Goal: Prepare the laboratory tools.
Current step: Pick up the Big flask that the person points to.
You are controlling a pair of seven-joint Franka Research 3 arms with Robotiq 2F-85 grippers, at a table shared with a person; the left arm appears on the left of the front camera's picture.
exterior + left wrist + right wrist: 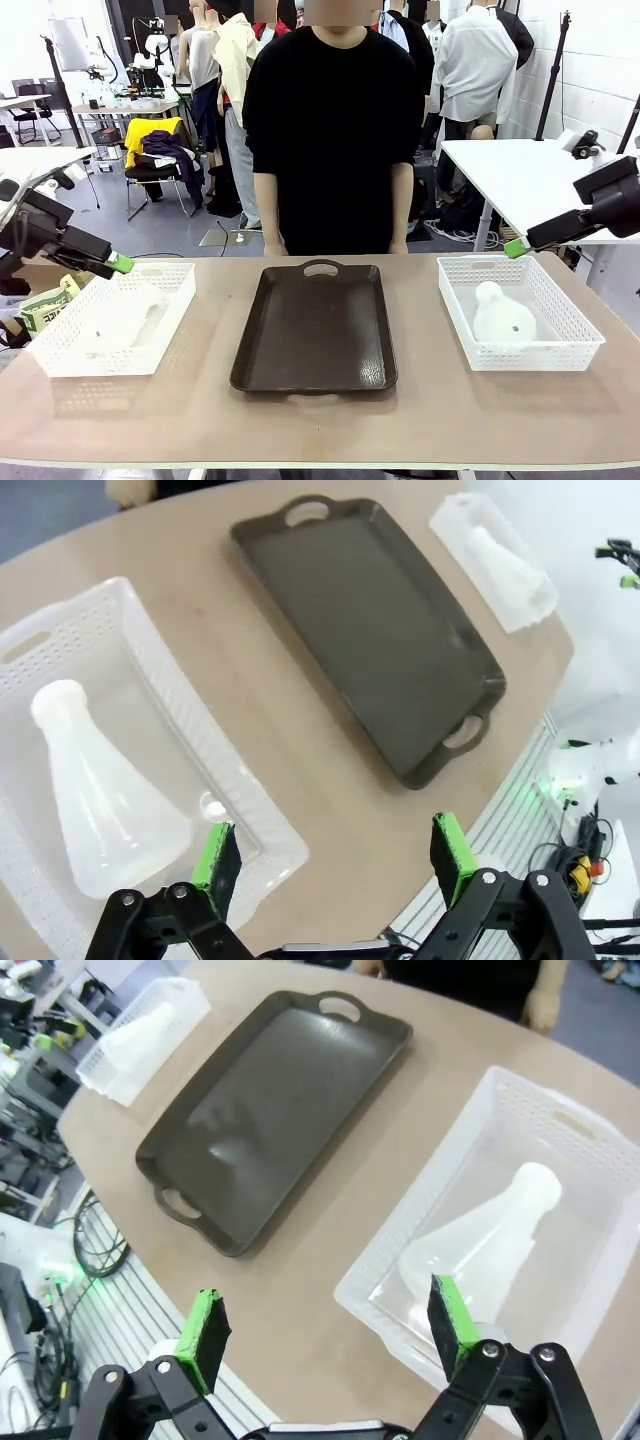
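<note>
Front view – table [420,430]: tan top; a person [335,120] in a black shirt stands at the far side.
Front view – tray [315,325]: dark brown, bare, in the middle of the table.
Front view – left flask [125,320]: lies on its side in the left basket [60,365].
Front view – right flask [503,312]: lies in the right basket [585,345].
Front view – left gripper [118,263]: green tip over the left basket's far left corner.
Front view – right gripper [516,248]: green tip just beyond the right basket's far edge.
Front view – writing: a green-and-white packet [40,305] at the left edge carries print too small to read.
Left wrist view – left gripper [335,855]: jaws spread wide, nothing between them, above the near rim of the left basket [150,640].
Left wrist view – left flask [100,790]: on its side, no markings legible.
Right wrist view – right gripper [325,1330]: jaws wide apart and empty, over the table edge beside the right basket [440,1160].
Right wrist view – right flask [480,1250]: on its side, plain frosted white.
</note>
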